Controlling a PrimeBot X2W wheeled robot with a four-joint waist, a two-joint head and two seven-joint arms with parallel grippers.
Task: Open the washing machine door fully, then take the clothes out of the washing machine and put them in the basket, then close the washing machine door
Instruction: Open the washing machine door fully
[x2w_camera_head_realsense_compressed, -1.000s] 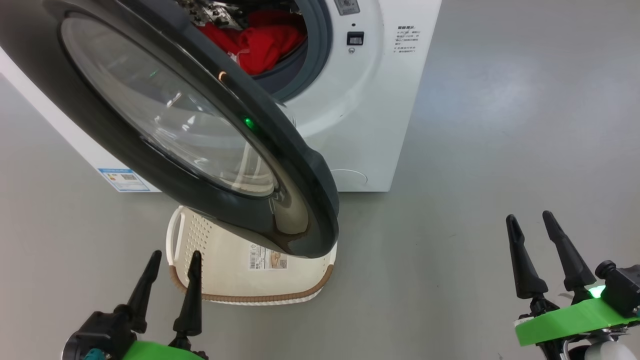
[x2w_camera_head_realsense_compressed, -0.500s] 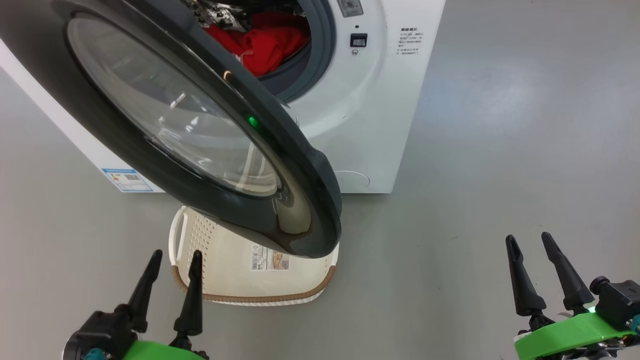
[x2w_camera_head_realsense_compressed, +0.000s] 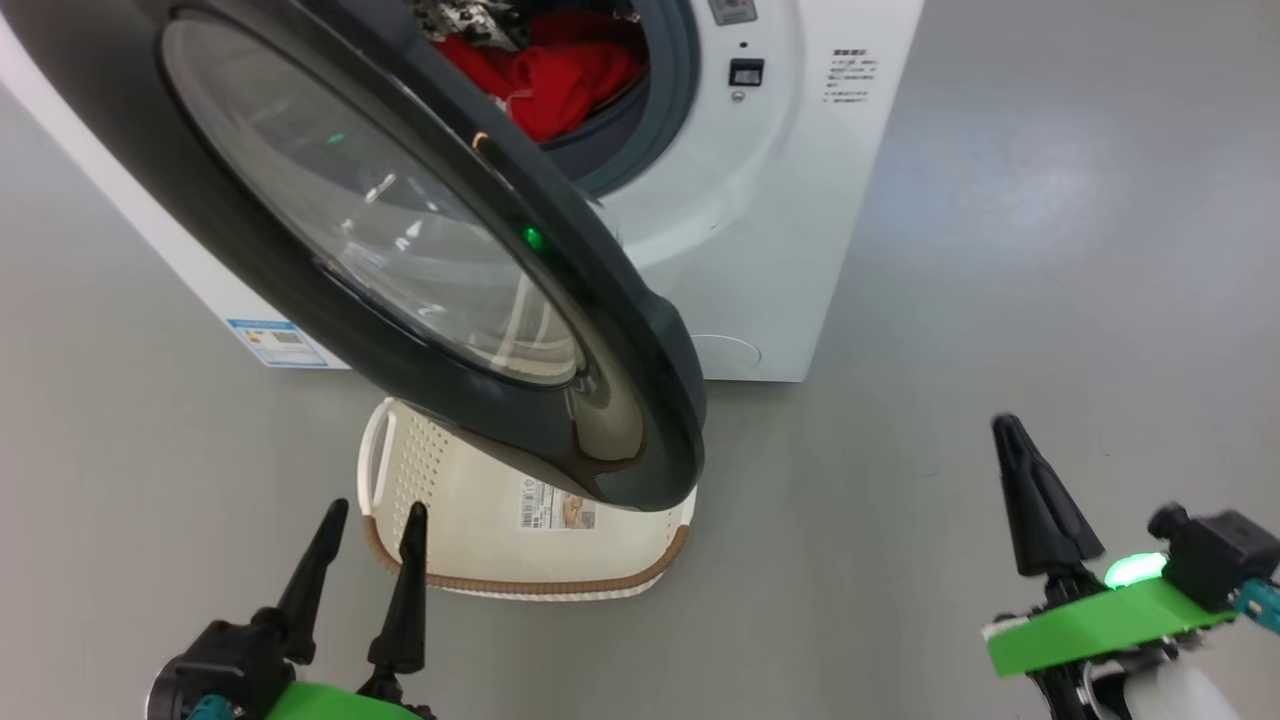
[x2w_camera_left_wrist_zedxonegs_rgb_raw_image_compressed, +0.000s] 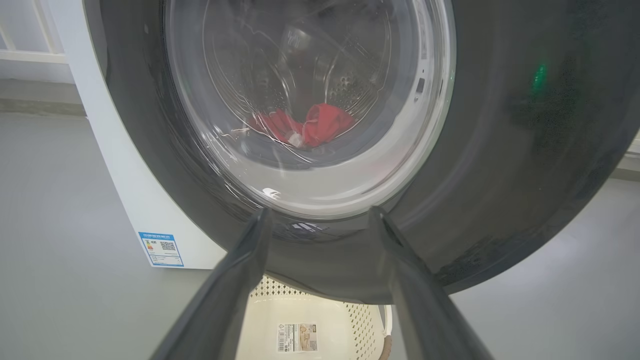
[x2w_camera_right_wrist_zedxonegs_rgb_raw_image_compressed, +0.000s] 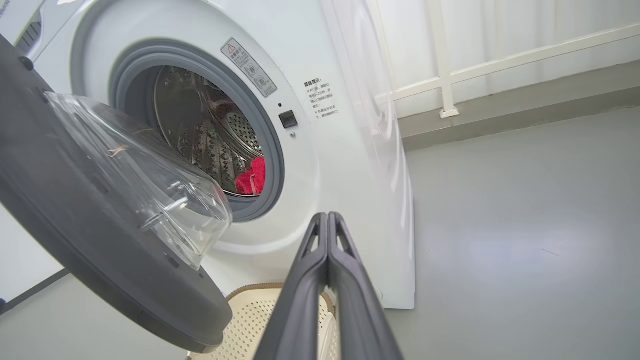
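Floor (x2w_camera_head_realsense_compressed: 1050, 250) grey, smooth under washing machine (x2w_camera_head_realsense_compressed: 780, 250)

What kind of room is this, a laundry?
Likely a test space staged as a laundry corner, not a home: a washer on plain grey floor, a basket before it, a white railing behind.

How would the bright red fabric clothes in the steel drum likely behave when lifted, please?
Probably floppy: the bright red fabric clothes lie crumpled in folds. They may come out together, since they sit bunched in one heap.
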